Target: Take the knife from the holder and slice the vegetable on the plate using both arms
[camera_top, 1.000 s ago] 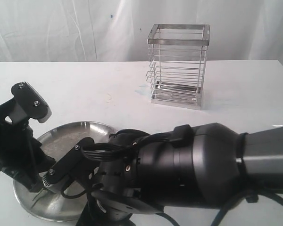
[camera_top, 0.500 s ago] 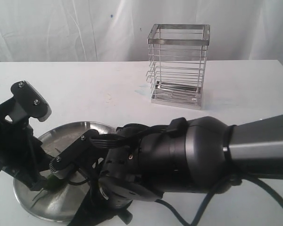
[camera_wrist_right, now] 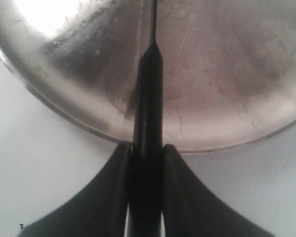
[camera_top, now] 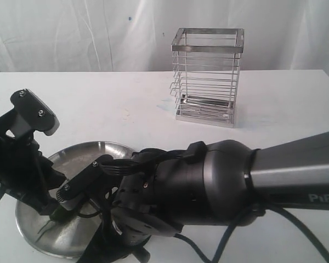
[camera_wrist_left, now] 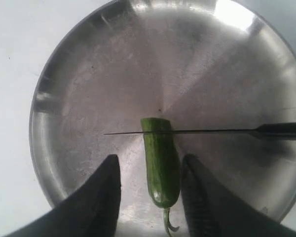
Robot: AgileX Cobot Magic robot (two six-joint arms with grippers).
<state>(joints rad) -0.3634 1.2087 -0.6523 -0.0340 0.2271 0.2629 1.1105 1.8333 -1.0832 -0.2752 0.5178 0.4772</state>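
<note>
The vegetable (camera_wrist_left: pixel 160 163), a glossy green pepper with a curled stem, lies on the plate (camera_wrist_left: pixel 89 74). My left gripper (camera_wrist_left: pixel 151 165) is open and straddles its stem end. One finger (camera_wrist_left: pixel 200 197) sits right against the pepper, while the other finger (camera_wrist_left: pixel 106 197) stands a gap away. The knife's thin blade (camera_wrist_left: pixel 207 131) lies across the pepper's cut end, its handle (camera_wrist_left: pixel 283 129) to one side. My right gripper (camera_wrist_right: pixel 147 148) is shut on the knife handle (camera_wrist_right: pixel 148 108) at the plate's rim (camera_wrist_right: pixel 79 123). In the exterior view the right arm (camera_top: pixel 203 189) hides the knife and much of the plate (camera_top: pixel 93 150).
The wire holder (camera_top: pixel 207 76) stands with nothing in it at the back of the white table (camera_top: pixel 98 98), well away from the plate. The left arm's wrist block (camera_top: pixel 35 112) rises over the plate's left side. A white curtain hangs behind.
The right arm has swung further left and lower over the plate, bringing its "PiPER" mark into view. The left arm has barely shifted.
</note>
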